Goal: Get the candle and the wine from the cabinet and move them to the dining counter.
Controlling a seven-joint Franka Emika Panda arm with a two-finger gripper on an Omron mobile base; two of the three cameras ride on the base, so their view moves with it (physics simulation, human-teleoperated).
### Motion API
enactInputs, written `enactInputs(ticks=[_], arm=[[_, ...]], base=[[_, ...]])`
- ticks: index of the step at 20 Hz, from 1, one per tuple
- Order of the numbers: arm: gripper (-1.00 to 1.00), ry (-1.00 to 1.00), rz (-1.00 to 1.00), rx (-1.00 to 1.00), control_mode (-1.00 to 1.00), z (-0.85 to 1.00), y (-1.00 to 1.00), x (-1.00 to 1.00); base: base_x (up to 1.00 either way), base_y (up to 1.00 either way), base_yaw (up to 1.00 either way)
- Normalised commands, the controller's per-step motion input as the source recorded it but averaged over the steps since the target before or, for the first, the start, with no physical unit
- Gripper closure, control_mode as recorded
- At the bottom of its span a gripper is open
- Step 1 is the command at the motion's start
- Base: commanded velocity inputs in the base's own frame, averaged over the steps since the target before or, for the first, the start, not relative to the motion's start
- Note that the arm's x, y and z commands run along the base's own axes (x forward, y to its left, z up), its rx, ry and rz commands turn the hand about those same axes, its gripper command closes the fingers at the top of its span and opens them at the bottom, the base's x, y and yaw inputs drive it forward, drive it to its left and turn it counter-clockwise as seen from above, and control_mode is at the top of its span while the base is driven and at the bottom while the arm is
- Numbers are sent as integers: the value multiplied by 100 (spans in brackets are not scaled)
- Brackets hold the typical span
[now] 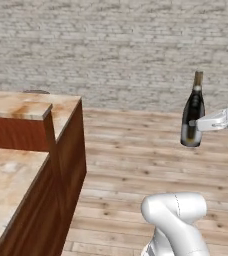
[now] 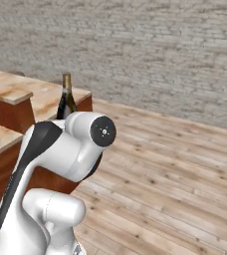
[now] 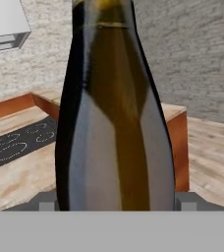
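The wine (image 1: 192, 112), a dark bottle with a pale foil top, hangs upright in the air over the wooden floor, well right of the dining counter (image 1: 31, 106). My gripper (image 1: 195, 124) reaches in from the right and is shut on the bottle's lower body. In the right base view the wine (image 2: 65, 99) rises behind my arm, beside the dining counter (image 2: 16, 89). In the hand view the wine (image 3: 116, 123) stands close up between my gripper (image 3: 114, 204) fingertips. The candle and the cabinet are out of view.
A wooden plank floor (image 1: 146, 160) stretches to a grey brick wall (image 1: 116, 45). The counter has a raised upper level and a lower level (image 1: 8, 175). In the hand view a black cooktop (image 3: 15, 142) lies on the counter, with a white hood (image 3: 1, 24) above it.
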Motion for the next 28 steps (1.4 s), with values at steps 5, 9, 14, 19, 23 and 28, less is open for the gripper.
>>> enactInputs(ticks=[5,9,14,19,23,28], arm=[[100,0,0,0,100,0,0,0],[100,0,0,0,100,0,0,0],[100,0,0,0,100,0,0,0],[100,0,0,0,100,0,0,0],[100,0,0,0,100,0,0,0],[100,0,0,0,100,0,0,0]], base=[[44,-60,0],[48,-58,0],[57,-52,0],[62,-49,0],[66,-46,0],[69,-42,2]])
